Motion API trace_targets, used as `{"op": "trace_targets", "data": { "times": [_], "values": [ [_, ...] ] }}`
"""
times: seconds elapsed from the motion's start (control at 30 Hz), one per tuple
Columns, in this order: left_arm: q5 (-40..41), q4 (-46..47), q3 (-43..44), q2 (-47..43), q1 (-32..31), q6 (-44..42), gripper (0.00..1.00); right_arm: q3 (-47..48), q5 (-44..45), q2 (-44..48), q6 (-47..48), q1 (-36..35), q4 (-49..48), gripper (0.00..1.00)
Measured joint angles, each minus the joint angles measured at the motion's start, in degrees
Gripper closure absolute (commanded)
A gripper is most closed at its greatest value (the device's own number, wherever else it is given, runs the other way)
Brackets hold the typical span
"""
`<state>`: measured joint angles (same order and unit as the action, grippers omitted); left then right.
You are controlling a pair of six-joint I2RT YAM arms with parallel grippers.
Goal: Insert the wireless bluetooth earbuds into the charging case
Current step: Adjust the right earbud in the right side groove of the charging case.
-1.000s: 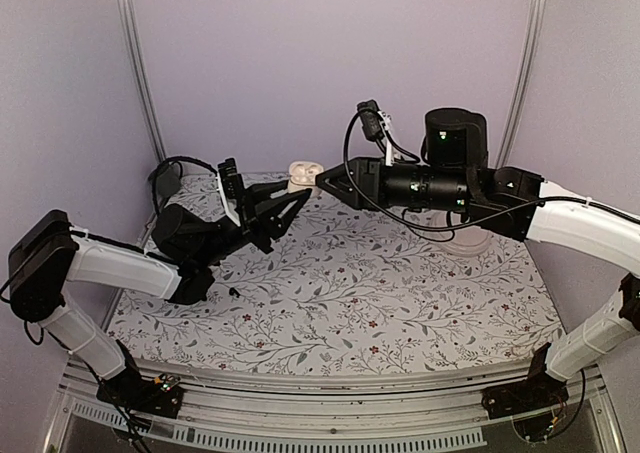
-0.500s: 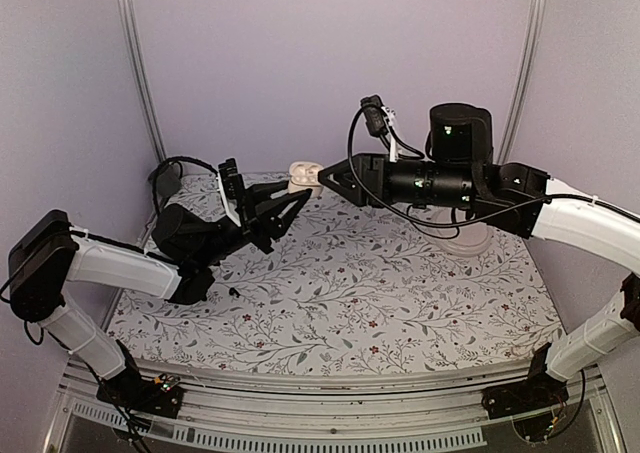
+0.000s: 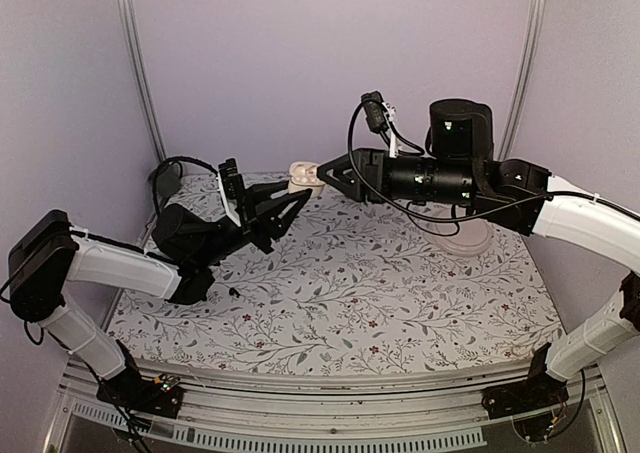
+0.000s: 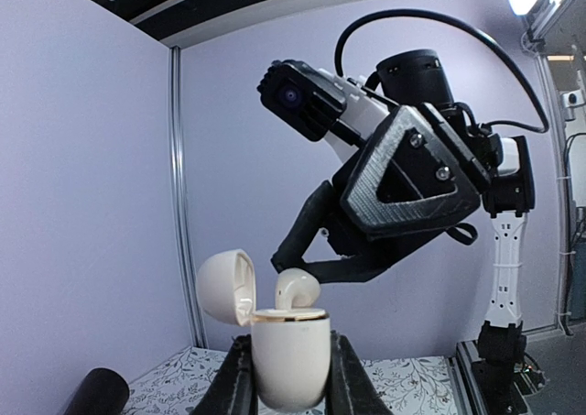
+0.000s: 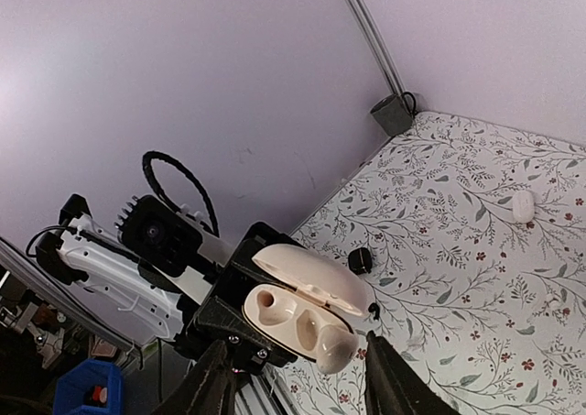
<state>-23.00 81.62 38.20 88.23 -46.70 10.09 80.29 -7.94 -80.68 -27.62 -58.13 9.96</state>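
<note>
One desk (image 3: 350,303), covered in a floral print, carries the scene, and two arms reach over its far side. The left arm (image 3: 120,263) stretches in from the left and the right arm (image 3: 580,218) from the right, so that their two tools meet nose to nose above the far edge.

The left tool (image 4: 288,342) is pressed together on the one charging case (image 4: 291,365). One finger is against each side of the case's body, holding it upright in the air, clear of the desk. The right tool (image 5: 297,340) stands spread. Its two fingers lie apart on either side of the case's open top and pinch nothing; in the left wrist view one fingertip hangs just beside the bud.

The case is cream and its lid (image 4: 224,287) is swung open on its hinge. Inside are two sockets. One socket (image 5: 270,305) is bare, and the other holds one cream earbud (image 4: 298,289), whose top stands above the rim.

One more small pale piece, apparently the second earbud (image 5: 521,205), lies flat on the desk, well apart from the case. It is too small to make out in detail.
</note>
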Motion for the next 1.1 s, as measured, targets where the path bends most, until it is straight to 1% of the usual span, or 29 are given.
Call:
{"op": "trace_targets", "data": {
  "times": [0.13,0.47,1.1],
  "values": [
    [0.00,0.00,0.02,0.00,-0.02,0.00,1.00,0.87,0.61,-0.46,-0.44,0.00,1.46,0.49],
    [0.00,0.00,0.02,0.00,-0.02,0.00,1.00,1.88,-0.22,-1.18,-1.75,0.00,1.68,0.49],
    [0.02,0.42,0.00,0.00,-0.17,-0.02,1.00,1.92,-0.76,-1.20,-2.69,-0.50,1.73,0.55]
  ]
}}
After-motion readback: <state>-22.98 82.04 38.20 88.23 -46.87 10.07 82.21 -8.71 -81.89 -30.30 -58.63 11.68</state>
